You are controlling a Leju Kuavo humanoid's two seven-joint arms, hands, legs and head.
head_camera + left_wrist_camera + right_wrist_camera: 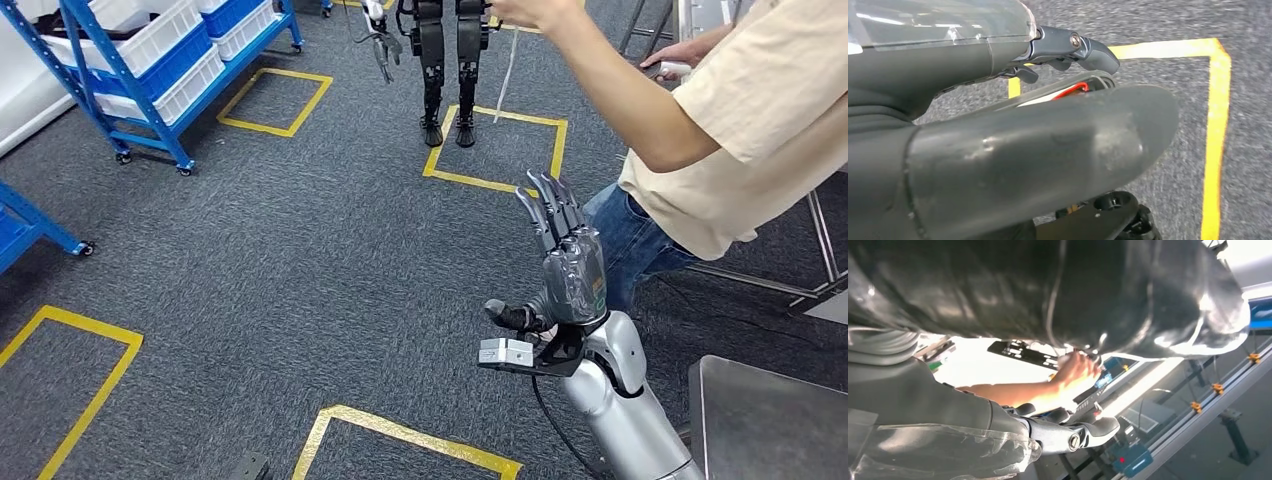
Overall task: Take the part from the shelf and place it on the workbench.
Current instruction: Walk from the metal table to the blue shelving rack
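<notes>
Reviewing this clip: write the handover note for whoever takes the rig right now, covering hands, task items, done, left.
Right hand: raised, fingers straight and apart, holding nothing.
Left hand: seen close in the left wrist view above grey carpet and yellow floor tape; whether it is open cannot be told.
Blue shelf with white bins stands far off at the robot's left front; no part is held.
Workbench corner is at the right.
A person sits close on the right, arm stretched out.
Done: nothing visible.
Left: fetch the part, place it on the workbench.
</notes>
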